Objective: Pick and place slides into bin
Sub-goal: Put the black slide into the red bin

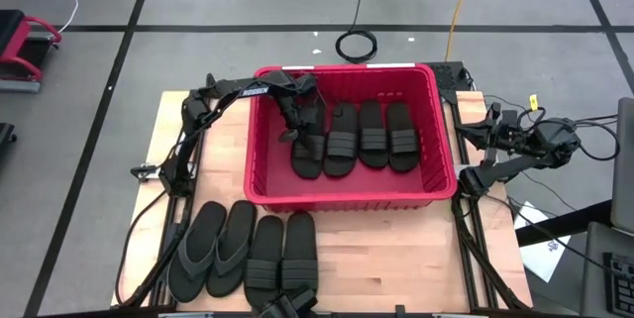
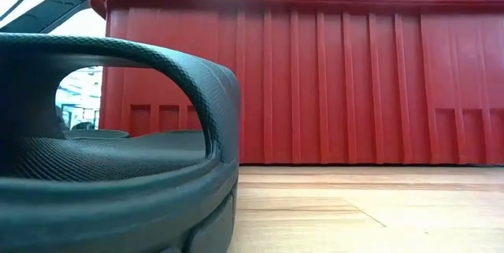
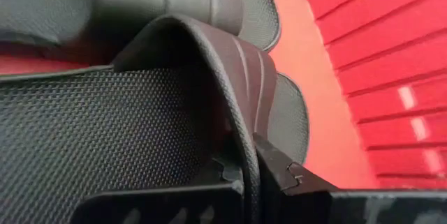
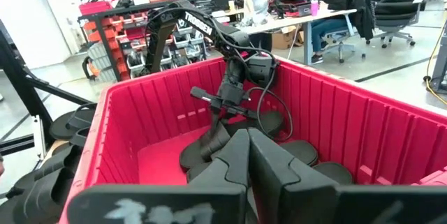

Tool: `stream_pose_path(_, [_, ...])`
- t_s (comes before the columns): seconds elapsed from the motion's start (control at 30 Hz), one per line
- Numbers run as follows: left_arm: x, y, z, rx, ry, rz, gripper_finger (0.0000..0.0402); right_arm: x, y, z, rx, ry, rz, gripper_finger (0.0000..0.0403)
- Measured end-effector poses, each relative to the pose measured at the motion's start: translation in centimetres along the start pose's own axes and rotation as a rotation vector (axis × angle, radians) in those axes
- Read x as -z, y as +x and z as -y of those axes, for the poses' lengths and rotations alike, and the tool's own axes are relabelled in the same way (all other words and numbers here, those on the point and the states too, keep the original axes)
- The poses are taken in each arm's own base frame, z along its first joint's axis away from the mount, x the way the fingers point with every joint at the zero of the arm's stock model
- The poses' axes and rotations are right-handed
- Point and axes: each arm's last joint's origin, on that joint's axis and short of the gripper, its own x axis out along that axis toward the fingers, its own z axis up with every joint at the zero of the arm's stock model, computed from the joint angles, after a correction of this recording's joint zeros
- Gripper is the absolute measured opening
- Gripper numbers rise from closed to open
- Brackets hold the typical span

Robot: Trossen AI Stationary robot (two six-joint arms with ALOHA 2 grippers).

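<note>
The red bin (image 1: 436,174) stands mid-table with several black slides lying side by side on its floor, such as one ribbed-strap slide (image 1: 372,135). My left gripper (image 1: 295,130) reaches down into the bin's left part and is shut on the leftmost slide (image 1: 307,155). Beside the bin's right wall my right gripper (image 4: 248,165) is shut on nothing. Several more slides lie flat along the table's near edge: two thong ones (image 1: 210,249) and two ribbed ones (image 1: 282,251). My left gripper pinches the edge of the slide's wide ribbed strap band (image 3: 246,137) between its two fingers (image 3: 279,172). The fingers slant down into the bin from its far left side. The slide (image 4: 209,144) hangs tilted below them, low beside its neighbour (image 3: 174,1); whether it touches the floor I cannot tell.
The bin's tall ribbed walls (image 2: 339,79) ring the left gripper. One slide (image 2: 118,158) lies right before the low camera. Bare wood (image 1: 396,259) shows to the right of the near slides. People and desks (image 4: 293,1) are in the room beyond.
</note>
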Motion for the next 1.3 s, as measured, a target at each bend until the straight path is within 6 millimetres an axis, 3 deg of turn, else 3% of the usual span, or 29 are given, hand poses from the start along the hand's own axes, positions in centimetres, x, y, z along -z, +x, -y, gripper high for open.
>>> stream_pose_path(0.33, [-0.05, -0.05, -0.06, 0.040, -0.100, 0.047, 0.0000, 0.00, 0.00, 0.00, 0.000, 0.000, 0.000, 0.0000])
stream_pose_path(1.0, [0.19, -0.15, -0.39, 0.005, -0.005, 0.023, 0.0005, 0.00, 0.00, 0.00, 0.000, 0.000, 0.000, 0.0000])
stream_pose_path(1.3, [0.22, -0.24, -0.25, 0.057, -0.046, 0.064, 0.0002, -0.18, 0.00, -0.04, -0.004, 0.012, 0.016, 0.0000])
